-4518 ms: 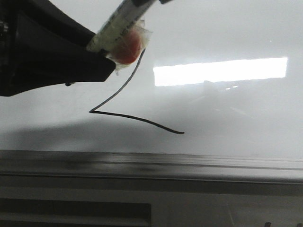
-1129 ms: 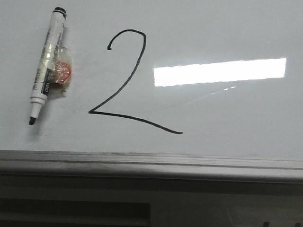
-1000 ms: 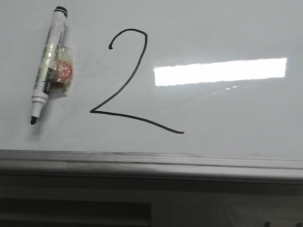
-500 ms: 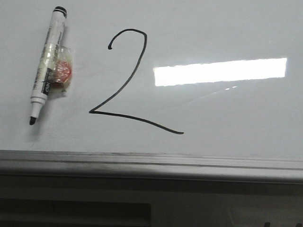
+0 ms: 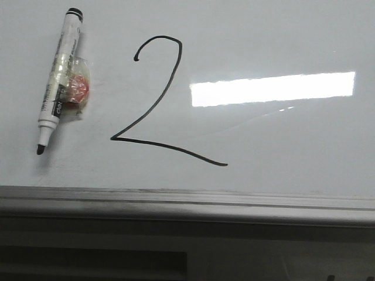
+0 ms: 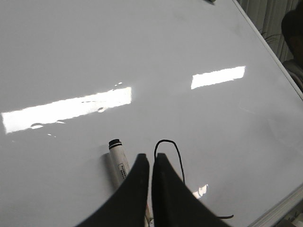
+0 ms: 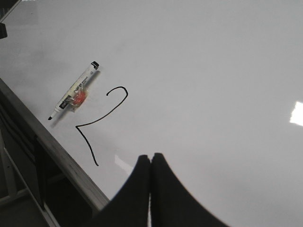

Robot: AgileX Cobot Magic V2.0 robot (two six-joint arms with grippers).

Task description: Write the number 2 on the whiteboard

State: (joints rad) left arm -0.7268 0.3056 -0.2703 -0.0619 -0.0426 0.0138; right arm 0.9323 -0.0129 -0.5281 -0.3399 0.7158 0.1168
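The number 2 (image 5: 161, 99) stands in thin black line on the whiteboard (image 5: 281, 134), with a hooked top, a long diagonal and a wavy base. No gripper shows in the front view. A white marker (image 5: 57, 88) with a red taped lump (image 5: 78, 89) lies on the board left of the digit, tip toward the frame. My left gripper (image 6: 150, 156) is shut and empty, above the board between the marker (image 6: 118, 161) and the digit's hook (image 6: 179, 158). My right gripper (image 7: 150, 157) is shut and empty, apart from the digit (image 7: 105, 115) and marker (image 7: 75, 97).
The board's grey metal frame (image 5: 187, 202) runs along its near edge, with a dark gap below it. A bright rectangular light reflection (image 5: 272, 89) lies right of the digit. The board's side edge (image 6: 279, 71) shows in the left wrist view.
4.5 s ago a gripper held the marker over the digit's top. It has since left the front view, and the marker lies on the board. Nothing has moved in the last second.
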